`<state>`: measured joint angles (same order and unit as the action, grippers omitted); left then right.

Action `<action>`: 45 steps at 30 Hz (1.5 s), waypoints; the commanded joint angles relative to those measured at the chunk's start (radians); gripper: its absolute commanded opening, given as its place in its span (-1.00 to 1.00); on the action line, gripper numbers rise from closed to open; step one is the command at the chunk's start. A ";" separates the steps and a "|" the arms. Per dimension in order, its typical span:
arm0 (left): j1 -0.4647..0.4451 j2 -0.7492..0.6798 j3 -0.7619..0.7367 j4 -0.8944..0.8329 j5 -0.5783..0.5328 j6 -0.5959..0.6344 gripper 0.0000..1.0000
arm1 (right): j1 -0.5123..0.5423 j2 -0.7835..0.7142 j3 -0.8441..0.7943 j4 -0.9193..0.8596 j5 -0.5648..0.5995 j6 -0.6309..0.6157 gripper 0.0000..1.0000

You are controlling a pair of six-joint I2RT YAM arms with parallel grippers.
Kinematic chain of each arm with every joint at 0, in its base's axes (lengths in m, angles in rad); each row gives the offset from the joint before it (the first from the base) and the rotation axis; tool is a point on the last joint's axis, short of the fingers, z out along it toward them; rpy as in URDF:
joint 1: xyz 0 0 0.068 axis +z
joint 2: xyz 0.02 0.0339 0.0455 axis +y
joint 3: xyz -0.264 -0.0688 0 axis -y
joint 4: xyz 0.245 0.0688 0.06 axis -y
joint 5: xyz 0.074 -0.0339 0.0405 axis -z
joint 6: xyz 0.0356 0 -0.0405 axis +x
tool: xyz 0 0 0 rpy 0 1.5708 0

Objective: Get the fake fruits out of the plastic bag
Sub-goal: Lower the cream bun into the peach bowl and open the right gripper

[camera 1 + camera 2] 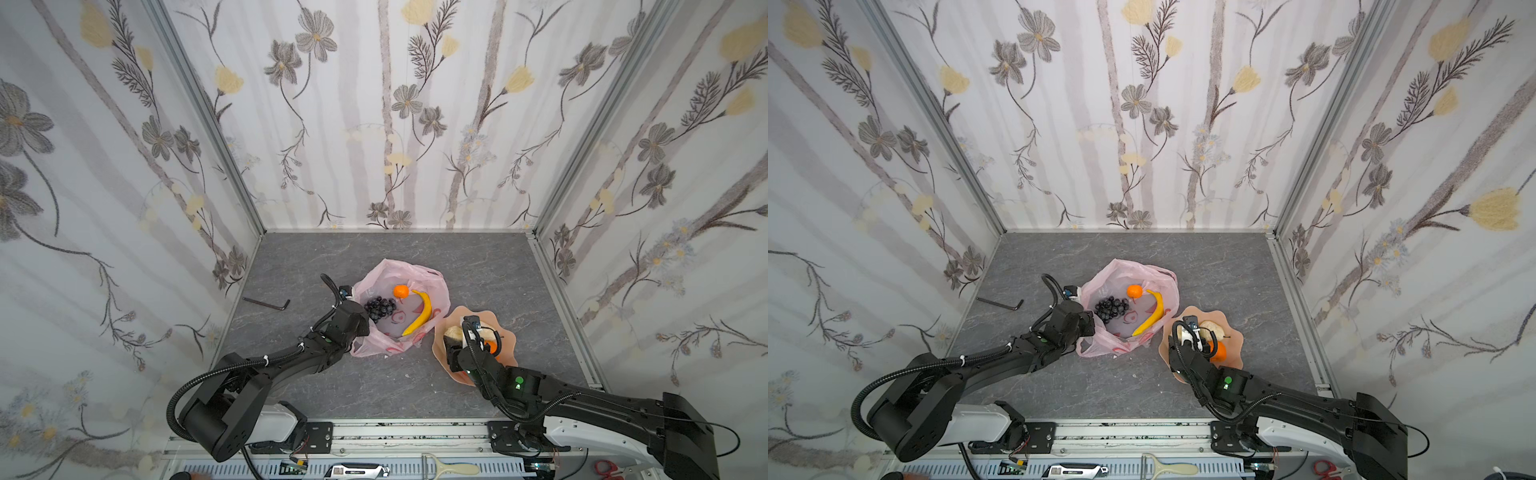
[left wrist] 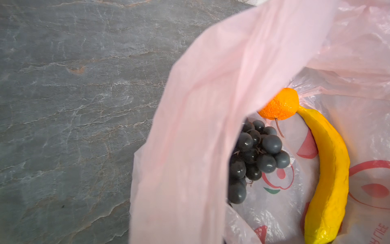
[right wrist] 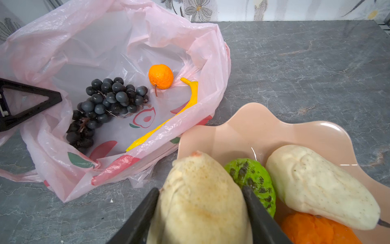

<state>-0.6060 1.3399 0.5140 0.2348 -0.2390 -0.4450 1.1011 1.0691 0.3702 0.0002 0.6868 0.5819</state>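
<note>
Right claw (image 3: 200,191) clamps a beige fruit (image 3: 196,213) directly over the dish (image 3: 253,126), so release looks next. Left claw (image 1: 348,296), closed, pinches the plastic bag (image 3: 52,42) at the middle of the table (image 1: 478,270); grapes (image 3: 109,99), orange (image 3: 160,76) and banana (image 3: 193,93) lie inside.

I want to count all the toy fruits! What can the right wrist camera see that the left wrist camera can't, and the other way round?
Only the right wrist view: the peach dish holding a green fruit, a pale fruit and an orange, plus a beige fruit in the right gripper. Only the left wrist view: the banana's thick body uncovered. Both: the pink bag, grapes, banana and a second orange.
</note>
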 commanded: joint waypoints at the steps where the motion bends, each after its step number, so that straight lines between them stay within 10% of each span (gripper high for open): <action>1: 0.002 0.003 0.001 0.018 -0.023 0.010 -0.86 | 0.002 0.016 -0.020 0.147 -0.010 -0.056 0.05; 45: 0.001 0.074 0.031 0.020 -0.014 0.025 -0.84 | -0.006 0.160 -0.099 0.343 -0.006 -0.137 0.30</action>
<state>-0.6060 1.4120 0.5381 0.2352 -0.2481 -0.4221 1.0927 1.2400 0.2783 0.2909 0.6617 0.4557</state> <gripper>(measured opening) 0.080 0.633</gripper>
